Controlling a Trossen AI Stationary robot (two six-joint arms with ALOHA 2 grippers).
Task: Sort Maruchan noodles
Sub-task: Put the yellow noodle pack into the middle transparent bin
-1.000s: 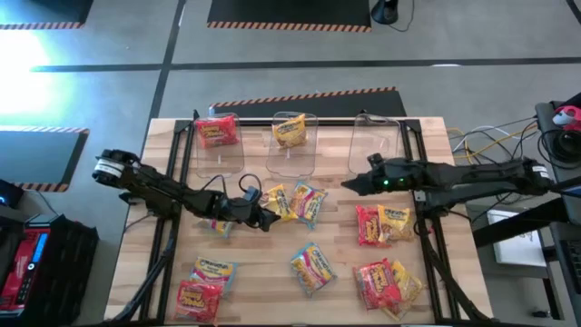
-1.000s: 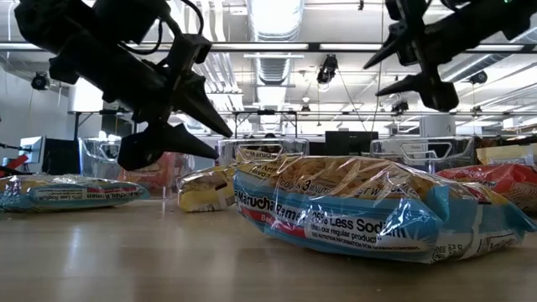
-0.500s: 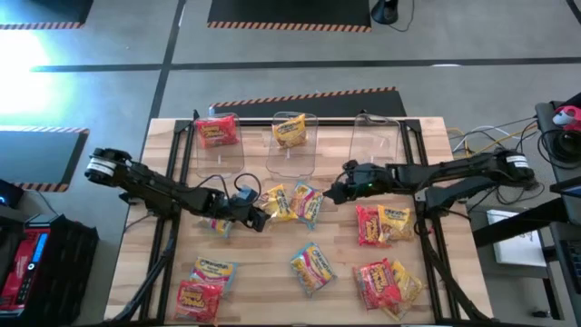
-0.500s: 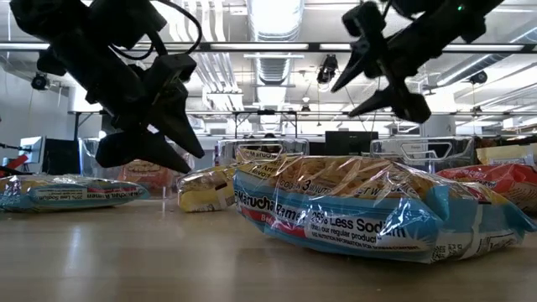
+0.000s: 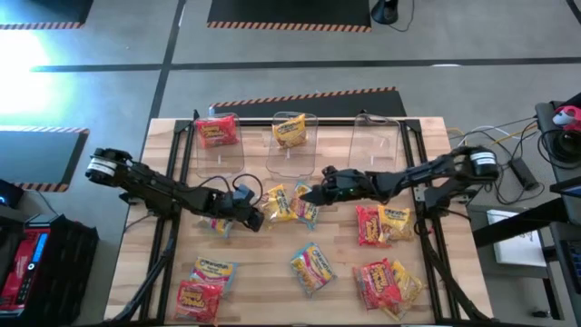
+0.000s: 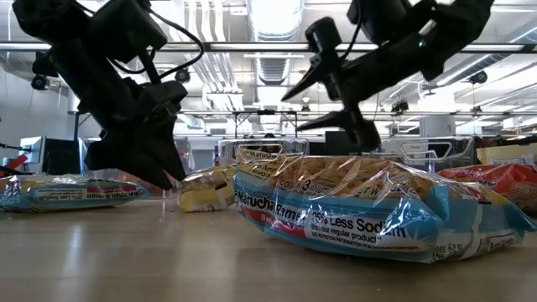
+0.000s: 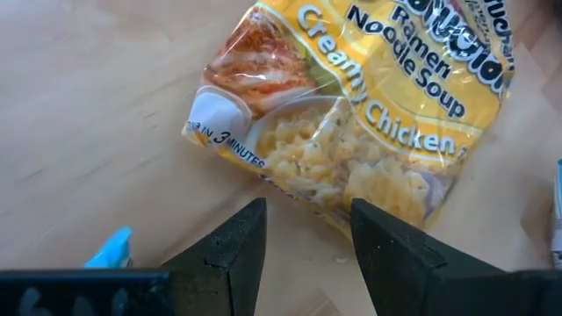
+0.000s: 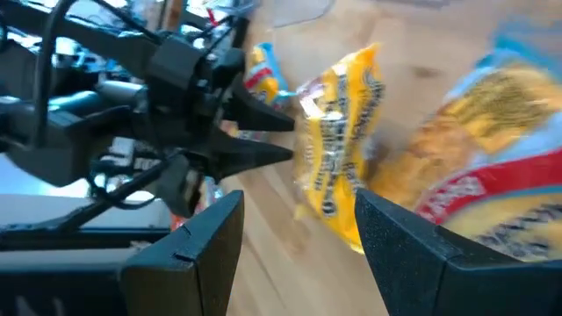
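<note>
Hovering low over the table (image 5: 272, 272), my left gripper (image 5: 261, 220) has its fingers (image 7: 233, 254) apart and empty, the yellow Creamy Chicken packet (image 7: 360, 114) lying flat just ahead of the tips. My right gripper (image 5: 309, 194) faces it from the packet's other side, its fingers apart and empty too, above a multicoloured packet (image 5: 309, 205).

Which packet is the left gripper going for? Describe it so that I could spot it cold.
Find the middle clear bin at the table's far edge; the packets nearest in front of it form a small cluster. The yellow Creamy Chicken packet is that cluster's leftmost, right before the open left gripper; its neighbour there is multicoloured.
</note>
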